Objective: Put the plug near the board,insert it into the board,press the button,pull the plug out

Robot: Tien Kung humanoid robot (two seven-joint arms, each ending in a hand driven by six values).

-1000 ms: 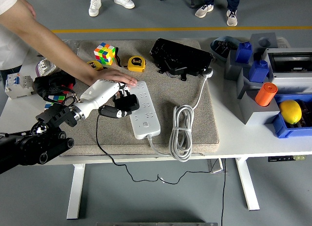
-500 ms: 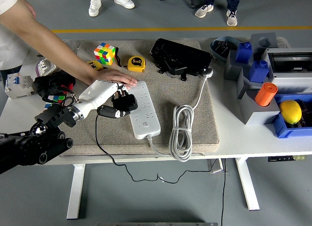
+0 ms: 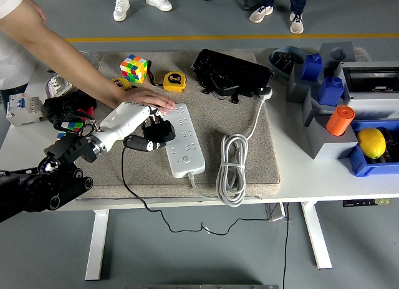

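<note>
I'm looking down over a white table on a grey floor with a yellow line running across the far side; several pairs of shoes stand beyond it. A grey-brown felt mat covers the table's middle.

On the mat lies the long white power strip board, its long axis running from the far left toward the near right, with its thick white cable coiled beside it on the right. My left hand, white-shelled on a black arm, comes in from the lower left and is curled around the black plug, holding it right at the board's left edge, about midway along it. The plug's body points toward the board; I cannot tell whether its pins touch a socket. Its thin black cord trails off the near table edge and hangs below.

A person's hand reaches in from the upper left, resting palm down on the board's far end, just above my hand.

Behind, a multicoloured puzzle cube and a yellow tape measure sit near the mat's far edge, with a black flat case to their right. On the right, well apart from the board, stand grey blocks with blue pieces, an orange cylinder and a yellow lemon-like ball in a blue tray.
</note>
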